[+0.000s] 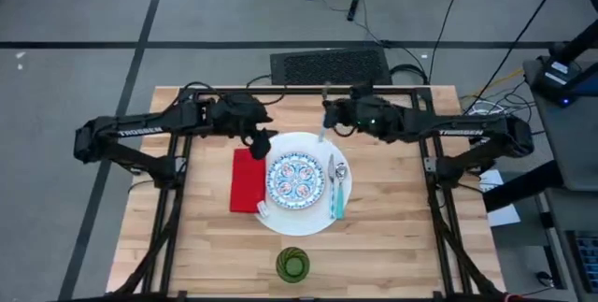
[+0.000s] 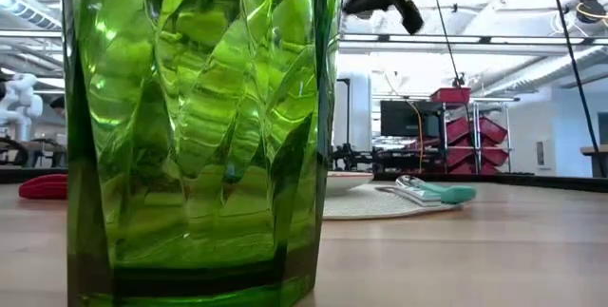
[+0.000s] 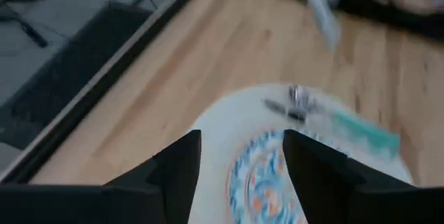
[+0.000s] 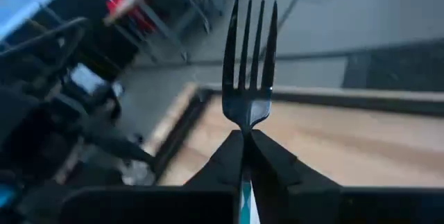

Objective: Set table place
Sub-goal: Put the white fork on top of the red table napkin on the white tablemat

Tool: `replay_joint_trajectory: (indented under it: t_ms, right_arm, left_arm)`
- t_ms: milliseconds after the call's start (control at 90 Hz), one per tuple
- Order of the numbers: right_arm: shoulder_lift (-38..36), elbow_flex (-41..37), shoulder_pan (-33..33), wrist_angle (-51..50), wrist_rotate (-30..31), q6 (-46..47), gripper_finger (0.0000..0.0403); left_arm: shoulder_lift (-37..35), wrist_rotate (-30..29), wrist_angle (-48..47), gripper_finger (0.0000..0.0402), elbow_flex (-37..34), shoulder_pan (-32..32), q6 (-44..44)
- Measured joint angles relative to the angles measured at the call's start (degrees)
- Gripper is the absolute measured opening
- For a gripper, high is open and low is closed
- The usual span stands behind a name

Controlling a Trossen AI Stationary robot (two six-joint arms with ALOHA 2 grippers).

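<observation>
Nearest the table's front edge stands the faceted green glass cup [image 1: 292, 265], upright on the pale butcher-block wooden table [image 1: 392, 237] and well apart from the dishes; in the low view it fills the foreground. This item appears placed.

Behind it sits the large plain white round placemat [image 1: 308, 221], with the small blue-red patterned plate [image 1: 295, 180] resting on its centre. The red rectangular napkin [image 1: 247, 181] lies flat, just beside the white placemat on the left arm's side. The teal-handled spoon [image 1: 337, 193] lies on the white placemat's rim on the right arm's side, beside the patterned plate. A small white object [image 1: 264, 210] sits at the napkin's near corner; its identity cannot be determined.

Farther back, the left gripper [image 1: 263, 140] hovers over the far edge of the white placemat with its fingers [image 3: 179, 172] spread wide and nothing between them. The right gripper [image 1: 329, 113] is above the table's far side, pinched closed on the handle of the silver fork [image 4: 248, 64], whose tines point away from the wrist camera.

Status assessment: placemat, plate, napkin and cup are positioned. The fork is not yet set down, but the spoon is already in place on the placemat.
</observation>
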Motion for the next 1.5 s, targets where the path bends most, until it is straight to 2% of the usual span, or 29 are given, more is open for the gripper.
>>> replay_joint_trajectory:
  t_ms: [178, 367, 600, 867, 1078, 1500]
  right_arm:
    - [7.38, 7.66, 2.46, 2.73, 5.52, -3.90, 0.0000]
    - [12.15, 12.61, 4.23, 2.53, 7.22, -7.12, 0.0000]
    - [12.65, 12.90, 5.99, 2.75, 8.63, -7.15, 0.0000]
    - [12.65, 12.92, 7.10, 3.10, 10.34, -7.47, 0.0000]
    - [12.62, 12.92, 8.53, 7.38, 11.78, -12.23, 0.0000]
    - [12.62, 12.92, 9.92, 5.39, 13.48, -13.16, 0.0000]
  left_arm:
    - [2.01, -3.27, 7.98, 0.0189, -0.04, -2.65, 1.82]
    - [3.18, -4.29, 13.31, 0.0194, -0.04, -5.69, 7.29]
    - [5.03, -10.69, 14.35, 0.0210, -0.04, -6.31, 2.97]
    - [5.01, -9.43, 17.17, 0.0211, -0.04, -6.08, -4.46]
    - [8.18, -8.46, 18.03, 0.0211, -0.11, -5.75, -11.79]
    - [8.11, -10.49, 20.02, 0.0197, -0.11, -6.04, -10.65]
